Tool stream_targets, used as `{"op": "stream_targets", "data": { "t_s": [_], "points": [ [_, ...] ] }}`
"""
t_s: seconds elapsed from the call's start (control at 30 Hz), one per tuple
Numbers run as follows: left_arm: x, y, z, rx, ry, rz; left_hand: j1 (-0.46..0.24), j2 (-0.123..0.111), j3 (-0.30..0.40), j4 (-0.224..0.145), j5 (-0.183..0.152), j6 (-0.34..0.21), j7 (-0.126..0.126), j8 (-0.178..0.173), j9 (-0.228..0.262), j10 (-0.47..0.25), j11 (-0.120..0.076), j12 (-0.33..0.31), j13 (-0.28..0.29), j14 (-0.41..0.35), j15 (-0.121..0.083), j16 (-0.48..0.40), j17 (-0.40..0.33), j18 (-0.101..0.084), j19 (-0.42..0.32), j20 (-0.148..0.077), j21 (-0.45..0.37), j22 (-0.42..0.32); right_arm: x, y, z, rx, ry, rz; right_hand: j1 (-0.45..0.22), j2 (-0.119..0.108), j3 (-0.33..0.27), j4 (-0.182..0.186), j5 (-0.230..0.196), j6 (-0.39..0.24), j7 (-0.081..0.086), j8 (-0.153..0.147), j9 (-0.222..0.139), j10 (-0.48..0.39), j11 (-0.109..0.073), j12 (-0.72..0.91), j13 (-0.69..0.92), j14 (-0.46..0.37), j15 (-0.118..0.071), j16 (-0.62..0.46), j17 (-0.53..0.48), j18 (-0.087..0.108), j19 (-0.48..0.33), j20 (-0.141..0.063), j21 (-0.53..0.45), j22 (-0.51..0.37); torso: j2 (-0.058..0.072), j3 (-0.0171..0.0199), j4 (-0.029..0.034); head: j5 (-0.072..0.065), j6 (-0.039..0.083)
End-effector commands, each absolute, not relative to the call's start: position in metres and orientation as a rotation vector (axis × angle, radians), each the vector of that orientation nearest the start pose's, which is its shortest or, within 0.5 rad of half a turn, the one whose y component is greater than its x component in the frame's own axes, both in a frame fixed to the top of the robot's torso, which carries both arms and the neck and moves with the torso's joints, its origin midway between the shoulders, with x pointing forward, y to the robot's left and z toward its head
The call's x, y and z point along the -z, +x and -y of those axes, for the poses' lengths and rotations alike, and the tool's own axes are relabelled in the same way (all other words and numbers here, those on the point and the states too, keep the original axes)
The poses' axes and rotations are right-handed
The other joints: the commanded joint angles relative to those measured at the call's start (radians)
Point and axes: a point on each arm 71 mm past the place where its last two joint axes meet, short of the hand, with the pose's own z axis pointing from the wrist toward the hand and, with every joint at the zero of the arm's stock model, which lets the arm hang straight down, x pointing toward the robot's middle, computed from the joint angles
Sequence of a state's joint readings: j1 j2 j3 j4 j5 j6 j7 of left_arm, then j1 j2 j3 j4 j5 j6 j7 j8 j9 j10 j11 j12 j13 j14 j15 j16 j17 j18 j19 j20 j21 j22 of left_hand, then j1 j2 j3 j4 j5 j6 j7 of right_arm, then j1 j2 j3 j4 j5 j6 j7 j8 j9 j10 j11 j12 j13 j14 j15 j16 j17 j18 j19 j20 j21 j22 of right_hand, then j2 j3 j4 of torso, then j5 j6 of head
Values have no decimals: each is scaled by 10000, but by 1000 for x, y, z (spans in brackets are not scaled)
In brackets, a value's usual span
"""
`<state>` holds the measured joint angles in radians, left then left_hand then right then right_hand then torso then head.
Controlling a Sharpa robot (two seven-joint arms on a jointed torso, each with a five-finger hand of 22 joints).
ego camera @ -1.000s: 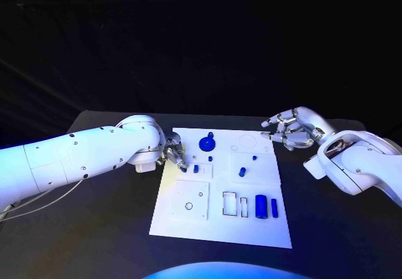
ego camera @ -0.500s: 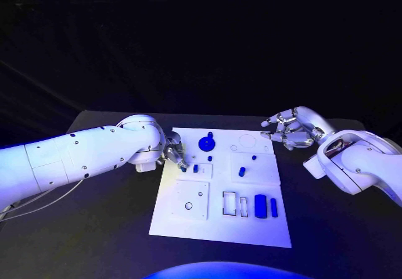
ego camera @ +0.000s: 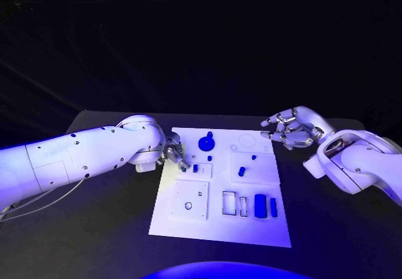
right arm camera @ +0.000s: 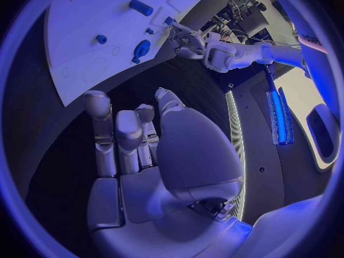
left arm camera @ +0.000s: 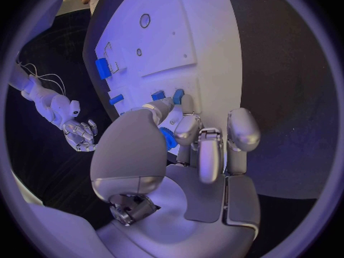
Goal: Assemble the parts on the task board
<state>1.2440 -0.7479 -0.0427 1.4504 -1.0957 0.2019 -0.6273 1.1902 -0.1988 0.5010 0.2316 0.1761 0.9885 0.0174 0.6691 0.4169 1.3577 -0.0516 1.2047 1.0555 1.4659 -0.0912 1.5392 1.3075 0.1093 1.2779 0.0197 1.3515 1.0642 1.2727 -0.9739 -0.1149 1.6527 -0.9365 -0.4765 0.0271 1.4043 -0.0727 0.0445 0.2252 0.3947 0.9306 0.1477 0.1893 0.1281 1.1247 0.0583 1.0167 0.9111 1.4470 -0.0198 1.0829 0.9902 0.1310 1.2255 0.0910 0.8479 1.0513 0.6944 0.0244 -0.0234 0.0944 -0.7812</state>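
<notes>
- Counter (ego camera: 100, 232): black, carries the white board (ego camera: 222, 229) at its middle.
- Board: several recesses are outlined on it. The square plate (ego camera: 191, 199) at near left shows an open hole; two narrow slots at near centre look empty.
- Left hand (ego camera: 174, 154): at the board's left edge, far half. Fingers curled in, tips close to a small blue part (ego camera: 195, 168). In the left wrist view fingertips (left arm camera: 188, 129) hang just above blue pieces; I cannot tell whether anything is pinched.
- Right hand (ego camera: 287, 131): off the board's far right corner, above the counter, fingers loosely spread, holding nothing.
- Round blue part (ego camera: 206, 142): far centre of the board, looks seated.
- Two blue bars (ego camera: 261, 206): side by side at near right, lying flat; seated or merely laid there, unclear.
- Small blue peg (ego camera: 241, 171): right of centre, standing in its panel.
- Judgement: task partway. Some parts appear placed at far and right; near-left hole and centre slots are still to fill. Left hand seems to be working the part by the left edge.
</notes>
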Motion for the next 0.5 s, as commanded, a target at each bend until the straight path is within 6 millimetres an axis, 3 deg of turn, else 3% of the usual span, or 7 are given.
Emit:
{"op": "stream_targets", "data": {
  "t_s": [0.03,0.5],
  "points": [
    [217,492,-194,2824,-1297,-23830,-130,48,-365,155,-19,99,35,-85,-20,40,56,50,37,934,-55,34,2248,-75,86,-10,46,24,162,465,232,-9228,3017,-16064,-83,5,-1,38,56,72,-22,45,-11,-2,1,50,7,61,21,-64,12,137,71,-4,-37,-16,5,6,8,-4,-2],
    [216,493,-198,2748,-1467,-23701,-501,301,-2000,593,-29,209,73,-200,-55,41,93,74,137,935,-30,35,2251,-84,124,4,62,73,162,465,232,-9229,3015,-16056,-88,0,3,47,82,71,-22,46,-16,-14,1,42,-9,61,21,-77,8,140,71,-5,-57,-26,6,-4,-6,-13,38]
  ]
}}
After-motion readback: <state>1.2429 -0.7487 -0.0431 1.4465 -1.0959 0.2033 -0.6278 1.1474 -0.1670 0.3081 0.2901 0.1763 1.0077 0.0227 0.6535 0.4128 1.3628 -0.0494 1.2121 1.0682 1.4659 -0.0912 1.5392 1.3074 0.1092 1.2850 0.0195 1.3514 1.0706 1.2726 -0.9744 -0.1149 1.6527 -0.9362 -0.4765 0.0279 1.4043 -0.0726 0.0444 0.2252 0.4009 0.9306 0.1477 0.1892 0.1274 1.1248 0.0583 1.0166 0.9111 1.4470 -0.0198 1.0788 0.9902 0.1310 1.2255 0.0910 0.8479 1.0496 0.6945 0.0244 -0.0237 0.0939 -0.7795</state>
